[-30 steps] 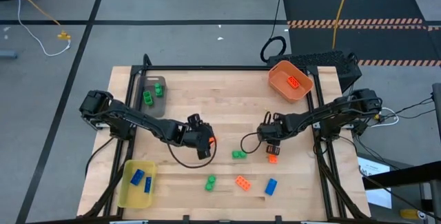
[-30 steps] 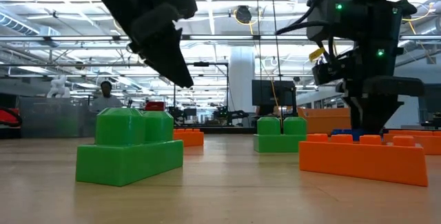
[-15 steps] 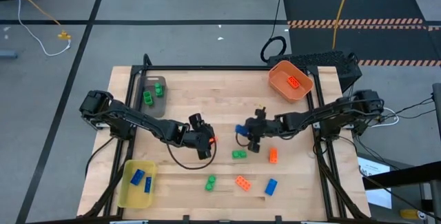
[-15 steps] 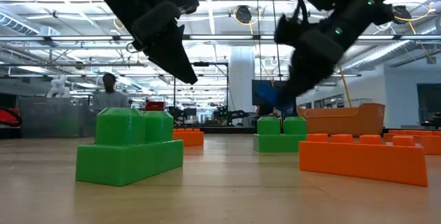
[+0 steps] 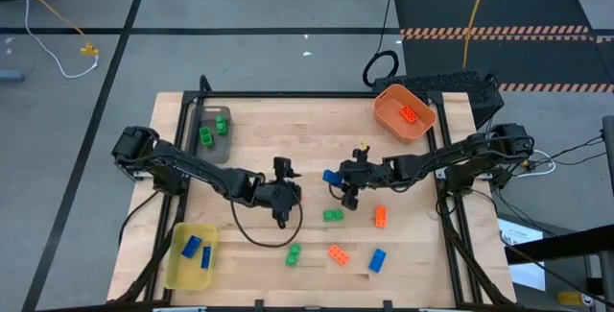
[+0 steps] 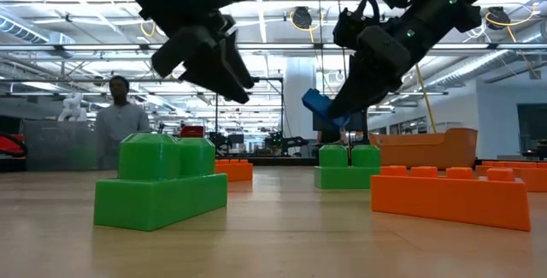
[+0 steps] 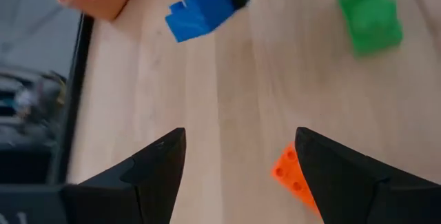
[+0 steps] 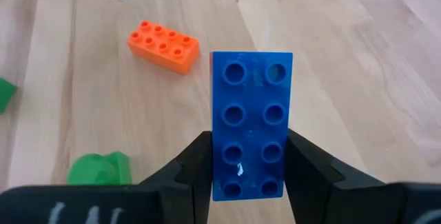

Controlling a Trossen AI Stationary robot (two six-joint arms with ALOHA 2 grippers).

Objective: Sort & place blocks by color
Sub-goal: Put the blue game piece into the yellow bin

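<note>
My right gripper [image 5: 340, 183] hangs above the table's middle, shut on a blue brick [image 5: 332, 176]. The brick also shows in the low view [image 6: 317, 106]. My left gripper [image 5: 287, 195] hovers just left of it, open and empty [image 7: 241, 162]. Lying flat on the wood are a green brick [image 5: 332, 215], an orange brick [image 5: 380, 217], a second green brick [image 5: 293, 253], a second orange brick [image 5: 338, 253] and a blue brick [image 5: 377, 259]. My right gripper pinches the blue brick's two long sides [image 8: 219, 162] between its two fingers [image 8: 196, 172], at one end of the brick. The brick's length runs along the fingers and reaches out past their tips, studs facing the wrist camera. It is lifted clear of the table, tilted [image 6: 317, 106].
A yellow bin [image 5: 177, 264] with blue bricks stands at the near left. A grey bin [image 5: 213, 144] with green bricks is at the far left, and an orange bin [image 5: 389, 120] with an orange brick is at the far right. A person stands in the room beyond the table [image 6: 115, 120].
My right gripper has risen from the table beside the orange brick with the blue brick in its fingers. It has gone toward the table's left and tipped, so the brick now hangs clear. My left gripper has turned about and shifted slightly toward the right gripper.
</note>
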